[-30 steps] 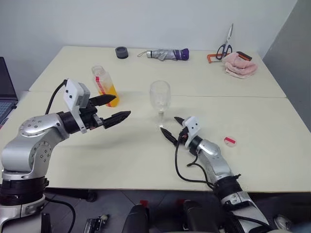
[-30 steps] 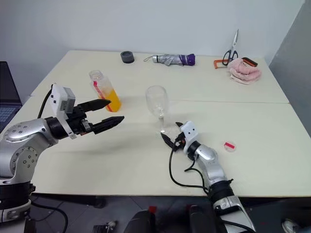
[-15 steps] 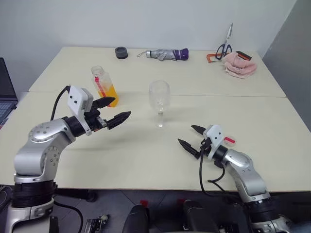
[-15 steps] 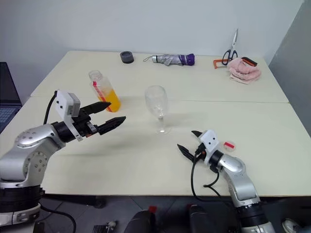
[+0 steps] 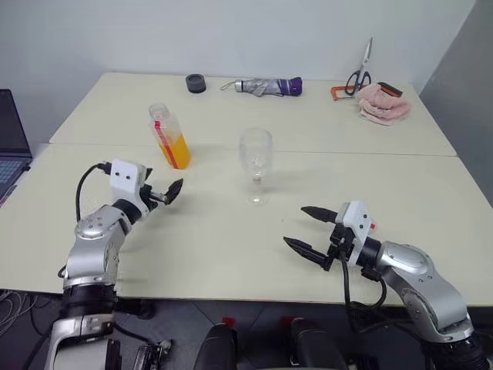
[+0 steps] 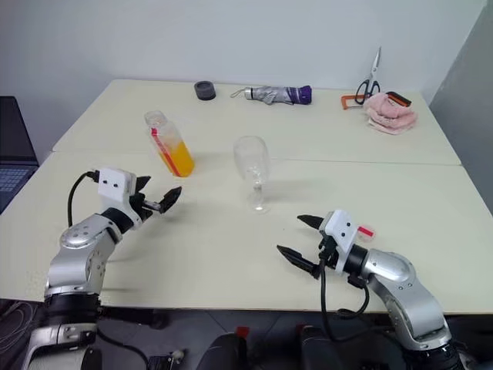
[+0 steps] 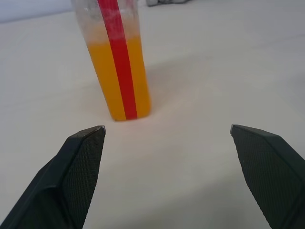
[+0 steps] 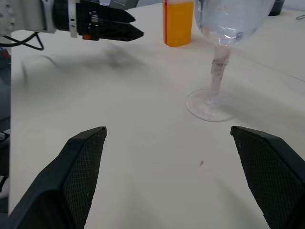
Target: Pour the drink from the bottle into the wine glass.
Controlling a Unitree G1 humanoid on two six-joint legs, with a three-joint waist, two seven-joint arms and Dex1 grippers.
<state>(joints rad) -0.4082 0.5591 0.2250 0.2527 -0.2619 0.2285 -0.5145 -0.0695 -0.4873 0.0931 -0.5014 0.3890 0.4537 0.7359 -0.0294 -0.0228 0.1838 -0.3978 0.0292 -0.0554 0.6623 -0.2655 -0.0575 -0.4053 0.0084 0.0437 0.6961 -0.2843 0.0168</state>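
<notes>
Bottle [image 5: 169, 137] upright on desk [image 5: 231, 239], lower half holding orange drink [image 5: 176, 150]. Wine glass [image 5: 255, 164] upright to its right, well apart. Left gripper [image 5: 171, 192] wide open, empty, just short of bottle. Right gripper [image 5: 310, 228] wide open, empty, near the glass.

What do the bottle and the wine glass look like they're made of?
Bottle: probably clear plastic, slightly cloudy above the orange drink, with a printed red stripe. Wine glass: looks like clear, colourless glass, smooth and glossy, with the table showing through its thin stem; clear plastic can't be ruled out.
</notes>
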